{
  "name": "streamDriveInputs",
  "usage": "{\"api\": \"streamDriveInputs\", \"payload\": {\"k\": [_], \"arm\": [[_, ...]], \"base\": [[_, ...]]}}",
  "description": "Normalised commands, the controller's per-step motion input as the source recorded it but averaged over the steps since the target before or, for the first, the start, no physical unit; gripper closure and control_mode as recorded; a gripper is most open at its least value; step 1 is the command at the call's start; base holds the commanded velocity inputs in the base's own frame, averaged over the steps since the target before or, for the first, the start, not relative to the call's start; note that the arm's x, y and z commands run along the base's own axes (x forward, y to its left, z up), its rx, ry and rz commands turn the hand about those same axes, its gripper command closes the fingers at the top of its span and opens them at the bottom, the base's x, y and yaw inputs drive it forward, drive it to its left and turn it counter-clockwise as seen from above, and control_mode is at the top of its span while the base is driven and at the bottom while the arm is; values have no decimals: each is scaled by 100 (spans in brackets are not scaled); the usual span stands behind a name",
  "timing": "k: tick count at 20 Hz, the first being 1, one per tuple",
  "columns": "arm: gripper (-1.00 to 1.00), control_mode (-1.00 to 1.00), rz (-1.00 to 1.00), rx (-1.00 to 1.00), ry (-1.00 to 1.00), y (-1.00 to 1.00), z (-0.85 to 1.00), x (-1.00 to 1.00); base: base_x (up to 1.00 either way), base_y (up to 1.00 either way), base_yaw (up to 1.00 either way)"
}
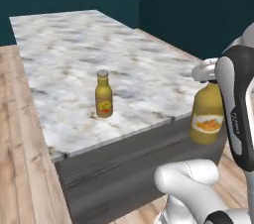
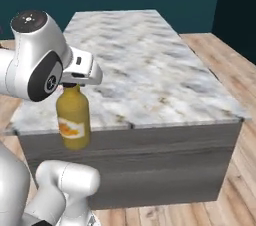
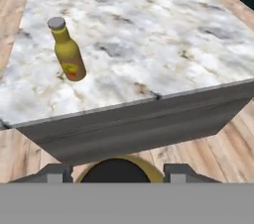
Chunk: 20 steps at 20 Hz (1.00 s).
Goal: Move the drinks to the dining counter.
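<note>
A: Where is the fat yellow-brown jug (image 2: 73, 118) right now?

B: It hangs in the air at the lower left of the right base view. It is just in front of the near edge of the marble worktop (image 2: 150, 70), not on it yet.

A: Why is it up in the air?

B: The hand (image 2: 71, 86) pinches it from above, at the black cap (image 3: 117, 171). In the hand view the two dark finger tips (image 3: 183, 171) sit one on each side of the cap, at the bottom of the frame. Held by the top, the jug hangs straight down and stays upright.

A: Why hold it so high?

B: I think so its bottom can pass over the worktop edge. In the left base view the bottom of the jug looks high enough to clear the worktop, so I guess it only needs to go forward.

A: What is already on the worktop?

B: One tall bottle (image 1: 103, 94) with a grey cap and a red and yellow label. It stands upright, near the front edge, left of the middle in the left base view. It is well apart from the jug, so there is room to set the jug down beside it.

A: So how many drinks do you count?

B: Two. One tall bottle standing on the worktop and one jug in the hand. One worktop, too.
</note>
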Motion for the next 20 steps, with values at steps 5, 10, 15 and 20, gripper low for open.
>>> {"api": "streamDriveInputs", "payload": {"k": [5, 10, 15, 20], "arm": [[100, 100, 0, 0, 0, 0, 0, 0], [100, 100, 0, 0, 0, 0, 0, 0], [100, 100, 0, 0, 0, 0, 0, 0], [100, 100, 0, 0, 0, 0, 0, 0]], "base": [[88, -34, 45], [73, -52, 19], [68, -36, 3], [100, -23, 0]]}}
